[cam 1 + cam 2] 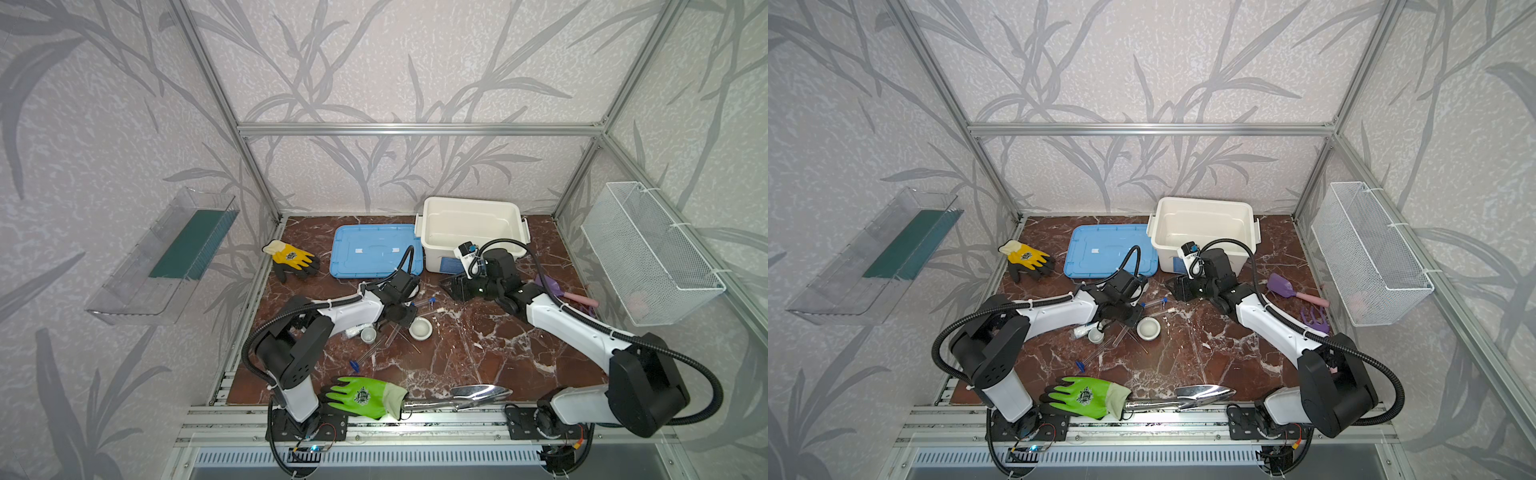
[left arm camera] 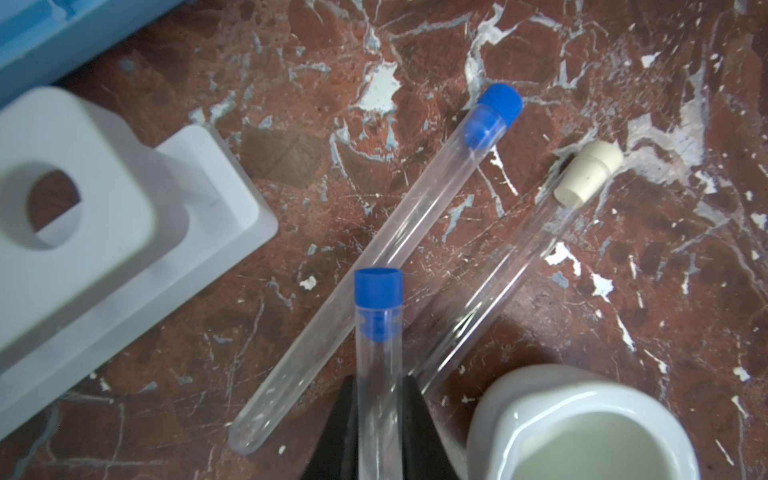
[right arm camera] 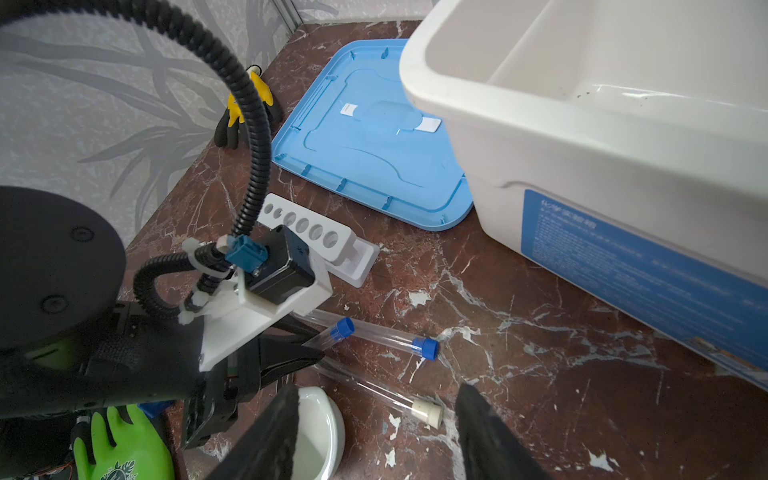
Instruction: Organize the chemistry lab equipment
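Two loose tubes (image 2: 415,216), one held.
Left gripper (image 2: 379,395) pinches a blue-capped tube (image 2: 378,324); right gripper (image 3: 378,390) stands wide and empty near the white-capped tube (image 3: 426,410), beside the bowl (image 3: 324,424).

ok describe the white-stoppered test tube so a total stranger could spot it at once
Start at the big white bin at the back of the marble table, then come forward to the small white bowl near the middle. Between them lies a clear test tube, flat on the table and closest to the bowl. It has a cream-white stopper, unlike the blue-capped tubes beside it.
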You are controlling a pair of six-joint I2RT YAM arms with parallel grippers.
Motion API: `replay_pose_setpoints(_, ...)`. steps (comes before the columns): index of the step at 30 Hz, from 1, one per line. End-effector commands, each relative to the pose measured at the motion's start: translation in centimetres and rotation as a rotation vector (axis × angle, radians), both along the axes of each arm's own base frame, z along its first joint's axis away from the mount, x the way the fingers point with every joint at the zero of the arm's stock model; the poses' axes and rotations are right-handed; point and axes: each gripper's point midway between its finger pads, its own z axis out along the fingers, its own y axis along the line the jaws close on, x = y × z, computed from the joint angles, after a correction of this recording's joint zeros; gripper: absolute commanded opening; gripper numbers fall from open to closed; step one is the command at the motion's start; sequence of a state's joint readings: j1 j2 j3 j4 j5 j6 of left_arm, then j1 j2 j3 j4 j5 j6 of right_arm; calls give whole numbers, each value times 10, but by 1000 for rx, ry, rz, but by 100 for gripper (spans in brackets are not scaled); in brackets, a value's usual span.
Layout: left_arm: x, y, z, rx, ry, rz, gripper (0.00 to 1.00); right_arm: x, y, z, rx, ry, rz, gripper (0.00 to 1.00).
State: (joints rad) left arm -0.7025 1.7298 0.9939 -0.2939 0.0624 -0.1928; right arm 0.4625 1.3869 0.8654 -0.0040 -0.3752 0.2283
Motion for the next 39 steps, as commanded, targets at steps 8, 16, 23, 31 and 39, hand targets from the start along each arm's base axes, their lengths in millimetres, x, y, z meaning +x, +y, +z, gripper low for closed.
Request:
replay_pose_setpoints(8, 7, 1, 51, -39, -113, -11, 12, -4, 0, 12, 37, -6, 7, 60)
replay_pose_setpoints(16, -1, 8, 119, -246, -270, -25, 13, -30, 25, 50, 210, 7, 207, 61)
replay_pose_setpoints(23, -13, 19, 168, -506, -360, -35, 13, -42, 42, 89, 400, 0, 309, 62)
replay_pose_setpoints(31, -24, 13, 187, -577, -379, -95, 14, -50, 76, 104, 463, 5, 367, 62)
replay_pose_setpoints(39, -31, 10, 204, -624, -399, -133, 14, -44, 90, 100, 445, 18, 346, 61)
